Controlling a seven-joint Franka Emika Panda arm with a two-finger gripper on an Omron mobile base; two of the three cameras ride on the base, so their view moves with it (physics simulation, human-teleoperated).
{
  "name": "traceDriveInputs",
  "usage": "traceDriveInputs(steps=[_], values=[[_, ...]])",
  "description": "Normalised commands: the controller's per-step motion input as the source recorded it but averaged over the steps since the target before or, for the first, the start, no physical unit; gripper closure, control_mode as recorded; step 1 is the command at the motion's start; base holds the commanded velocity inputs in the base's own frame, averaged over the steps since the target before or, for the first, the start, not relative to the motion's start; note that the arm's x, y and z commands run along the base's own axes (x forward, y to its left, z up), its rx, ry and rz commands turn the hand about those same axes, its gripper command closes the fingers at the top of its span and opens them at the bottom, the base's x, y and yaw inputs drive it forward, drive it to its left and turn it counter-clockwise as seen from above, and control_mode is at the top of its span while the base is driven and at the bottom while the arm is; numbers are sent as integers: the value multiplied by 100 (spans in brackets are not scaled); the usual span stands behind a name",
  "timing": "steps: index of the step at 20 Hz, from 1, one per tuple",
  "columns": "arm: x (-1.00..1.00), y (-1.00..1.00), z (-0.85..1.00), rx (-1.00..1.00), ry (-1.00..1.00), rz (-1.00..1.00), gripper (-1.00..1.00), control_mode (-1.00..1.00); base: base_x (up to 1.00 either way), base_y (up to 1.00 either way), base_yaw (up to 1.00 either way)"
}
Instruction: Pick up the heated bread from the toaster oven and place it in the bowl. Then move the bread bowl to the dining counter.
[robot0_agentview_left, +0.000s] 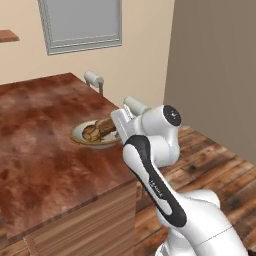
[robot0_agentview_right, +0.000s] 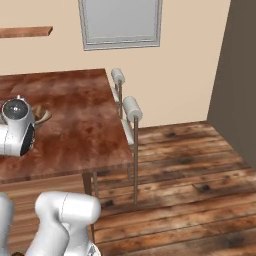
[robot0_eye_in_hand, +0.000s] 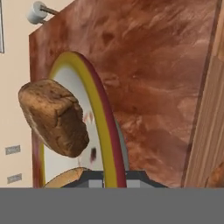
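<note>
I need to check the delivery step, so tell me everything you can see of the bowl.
The bowl is a shallow, plate-like cream dish with an olive-yellow rim, dark red along its outer edge in the hand view. It is held in the air above the reddish-brown dining counter, near the edge facing the robot. Inside lie a darker bread chunk and a paler golden roll, partly hidden. The gripper grips the bowl by its rim.

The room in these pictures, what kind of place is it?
Probably a home kitchen's dining area: a wide wood-grain dining counter with stools beside it, a bowl with bread held above it, and a wall window.
</note>
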Motion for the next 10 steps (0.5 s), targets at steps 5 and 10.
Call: traceDriveInputs(steps=[5,10], values=[[100,49,-67,-1,1,26,100,-100,0,0,0],[88,79,-44,-11,0,9,100,-100,0,0,0]])
